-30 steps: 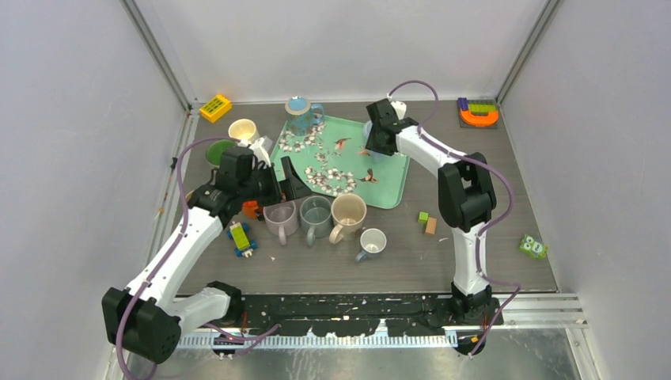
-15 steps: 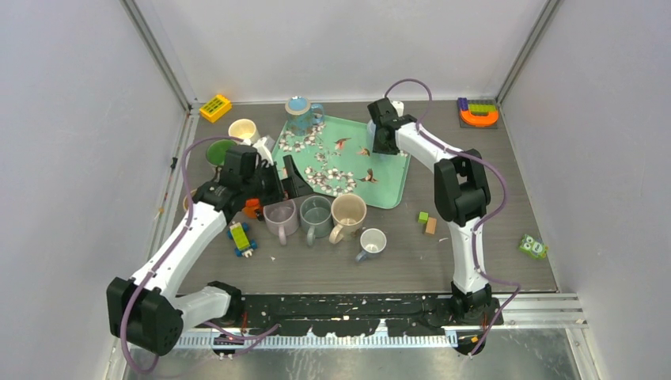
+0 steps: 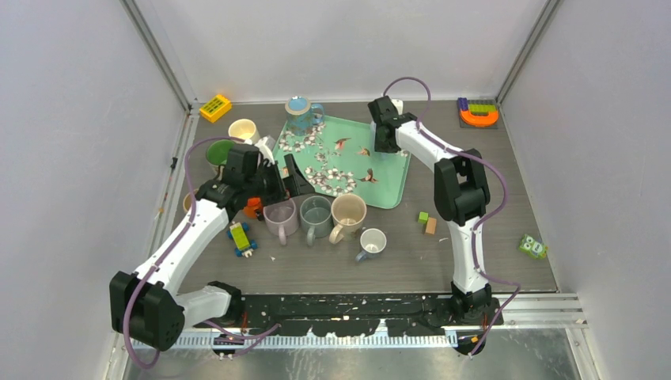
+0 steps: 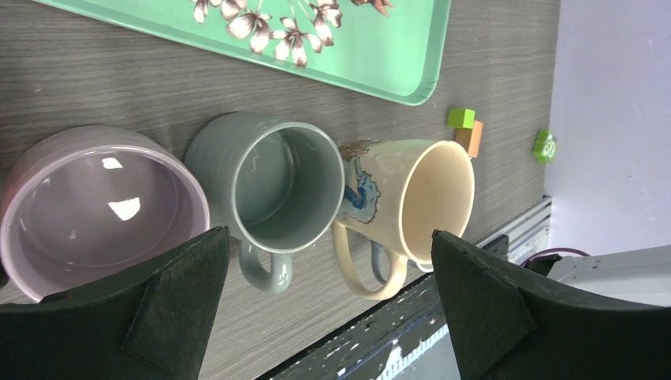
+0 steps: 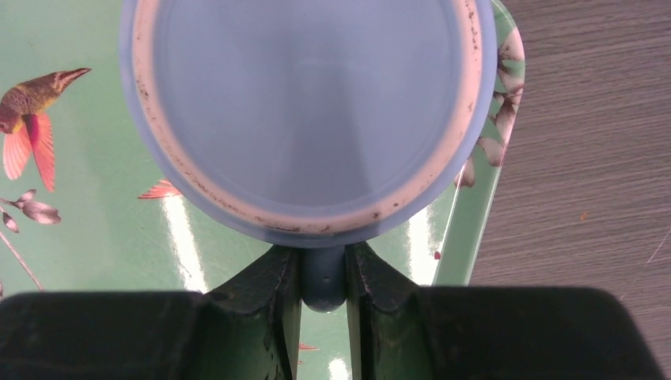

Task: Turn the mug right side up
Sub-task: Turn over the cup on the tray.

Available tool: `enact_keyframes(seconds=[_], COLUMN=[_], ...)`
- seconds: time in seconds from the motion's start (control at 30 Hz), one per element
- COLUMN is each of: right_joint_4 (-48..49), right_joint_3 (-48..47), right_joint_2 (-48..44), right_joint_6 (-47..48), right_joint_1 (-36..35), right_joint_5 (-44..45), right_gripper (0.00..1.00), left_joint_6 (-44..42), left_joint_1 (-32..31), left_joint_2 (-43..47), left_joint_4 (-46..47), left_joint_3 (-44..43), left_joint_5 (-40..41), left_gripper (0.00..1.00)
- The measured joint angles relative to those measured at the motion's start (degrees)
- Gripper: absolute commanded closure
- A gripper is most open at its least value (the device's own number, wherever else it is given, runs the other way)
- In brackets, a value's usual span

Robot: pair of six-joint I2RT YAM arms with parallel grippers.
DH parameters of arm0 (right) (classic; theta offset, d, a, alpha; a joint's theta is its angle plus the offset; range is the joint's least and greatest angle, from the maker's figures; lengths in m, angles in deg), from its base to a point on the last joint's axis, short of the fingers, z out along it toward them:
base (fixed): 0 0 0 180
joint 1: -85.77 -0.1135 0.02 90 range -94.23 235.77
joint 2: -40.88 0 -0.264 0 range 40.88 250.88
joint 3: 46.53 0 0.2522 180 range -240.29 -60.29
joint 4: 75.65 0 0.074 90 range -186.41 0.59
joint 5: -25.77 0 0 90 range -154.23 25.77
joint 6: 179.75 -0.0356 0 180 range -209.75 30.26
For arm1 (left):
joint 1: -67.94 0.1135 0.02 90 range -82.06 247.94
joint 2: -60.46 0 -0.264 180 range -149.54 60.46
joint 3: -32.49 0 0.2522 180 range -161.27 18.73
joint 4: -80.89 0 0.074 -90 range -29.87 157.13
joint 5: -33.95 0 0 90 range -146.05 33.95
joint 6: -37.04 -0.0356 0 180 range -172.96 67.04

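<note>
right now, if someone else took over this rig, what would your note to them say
Right gripper: shut on the handle of the blue mug.
Left gripper: open, holding nothing, above the pink mug and grey mug.
Blue mug: upside down, base facing up, on the green tray near its edge.
Done: handle gripped.
Left: lift the mug, turn it over, set it down upright and release.
</note>
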Motion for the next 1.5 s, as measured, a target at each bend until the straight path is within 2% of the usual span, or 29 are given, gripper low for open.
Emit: enact_keyframes(seconds=[0.2, 0.4, 0.7, 0.83, 0.97, 1.23, 1.5], right_joint_4=[0.00, 0.70, 6.16, 12.17, 22.36, 37.00, 47.30], right_joint_3=[0.66, 1.77, 5.62, 8.59, 14.95, 23.58, 27.58], right_joint_2=[-2.40, -10.12, -19.02, -20.24, -21.57, -22.51, -23.98], right_joint_6=[0.48, -0.61, -8.57, -15.69, -26.14, -40.79, -48.28], right_joint_1=[0.20, 0.17, 0.13, 0.09, -0.46, -4.52, -7.74], right_joint_5=[-3.43, -10.23, -23.04, -28.17, -31.78, -31.36, -30.12], right_gripper=[0.99, 0.99, 0.99, 0.99, 0.99, 0.99, 0.99], left_joint_6=[3.43, 7.72, 16.65, 22.53, 29.86, 39.85, 47.84], left_joint_1=[0.00, 0.00, 0.02, 0.02, 0.02, 0.02, 0.83], left_joint_2=[-0.07, -1.31, -5.33, -7.89, -8.81, -9.01, -9.05], left_joint_4=[2.84, 6.69, 16.13, 21.70, 29.03, 37.18, 41.94], left_joint_3=[-0.35, -2.23, -3.06, -3.02, -1.79, -1.16, 3.30], left_joint_5=[-1.51, -3.23, -6.21, -7.85, -8.13, -6.88, -5.07], left_gripper=[0.00, 0.00, 0.01, 0.03, 0.05, 0.11, 0.18])
